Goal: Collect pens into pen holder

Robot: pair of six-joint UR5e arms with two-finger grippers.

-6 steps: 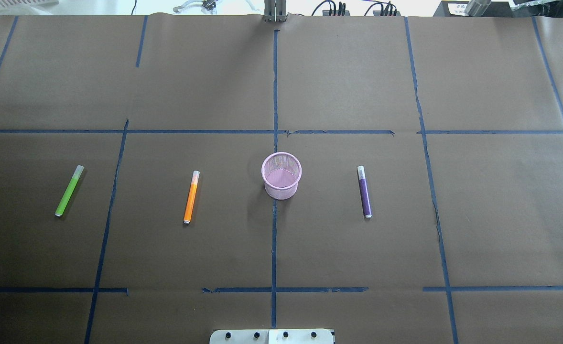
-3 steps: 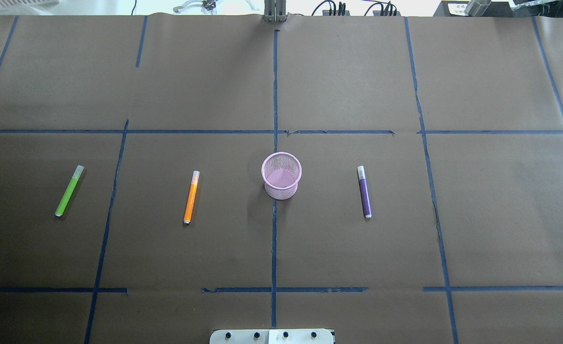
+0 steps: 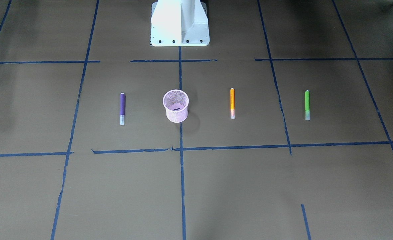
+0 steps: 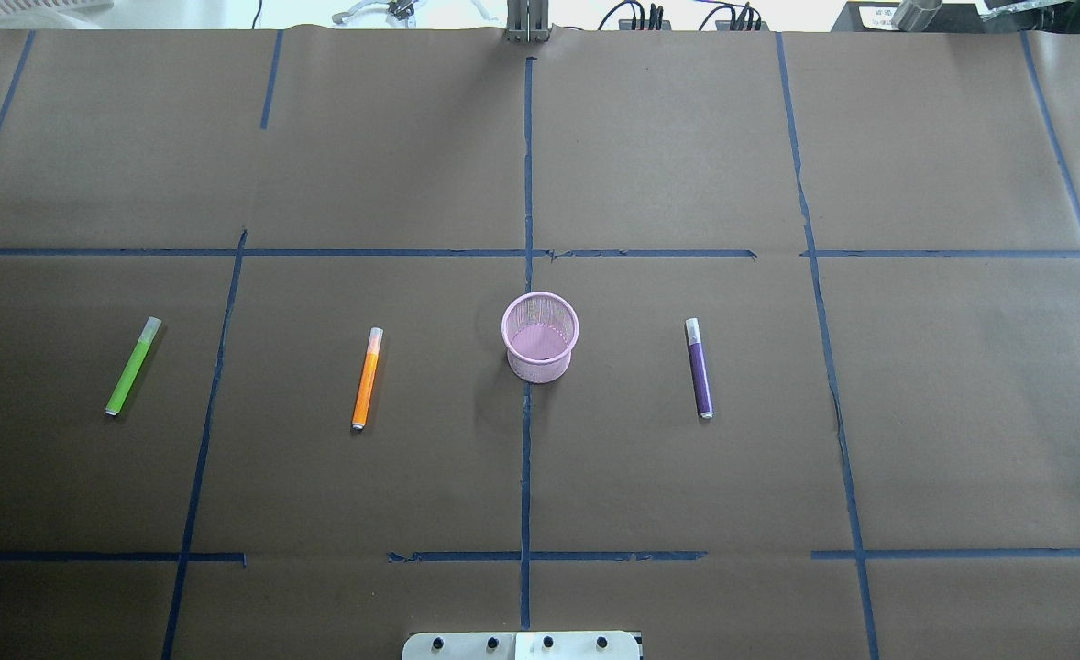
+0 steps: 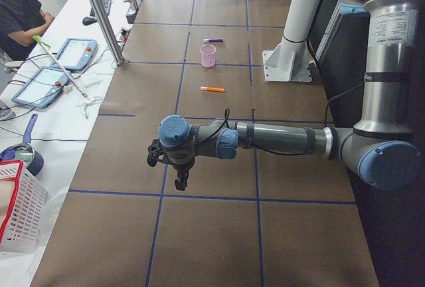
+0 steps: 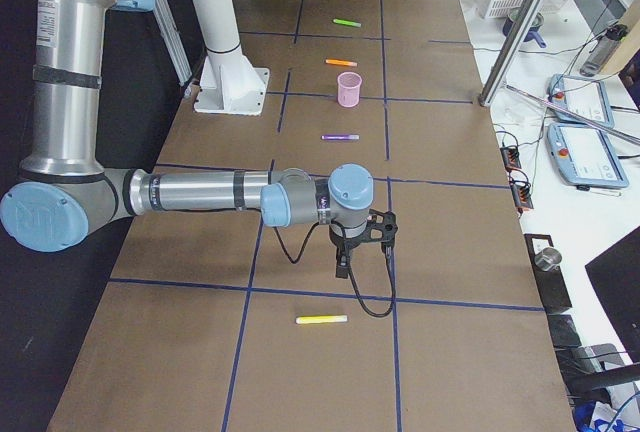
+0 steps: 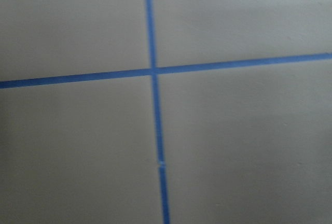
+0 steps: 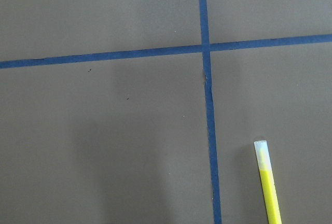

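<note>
**A:** What lies nearest the robot?

**B:** The white base plate (image 4: 522,644), at the near edge of the tabletop (image 4: 687,137). Past it is a broad bare stretch of brown paper crossed by blue tape lines (image 4: 526,458).

**A:** And the pens?

**B:** They lie in one row across the middle. The pink pen holder (image 4: 540,367) stands upright on the centre tape line. On the robot's left are the orange pen (image 4: 367,378) and, further out past a tape line, the green pen (image 4: 132,367). On its right is the purple pen (image 4: 699,368). All three lie flat with their pale caps pointing away from the robot, well apart from the holder and from one another.

**A:** Is there room to move?

**B:** There is open paper on every side of each one. The far edge, with its metal post (image 4: 528,23), is well beyond the row.

**A:** How are the arms placed?

**B:** Both are out at the tabletop's ends. The left arm (image 5: 279,139) reaches out level and low, and the left gripper (image 5: 179,184) points down over a tape crossing. The right arm (image 6: 200,193) does the same at the other end. The right gripper (image 6: 343,270) points down near a yellow pen (image 6: 322,319), which lies flat just beside a tape line.

**A:** Are the grippers open or closed?

**B:** Both are wide open. Only the side views show them, and they hold nothing.
</note>
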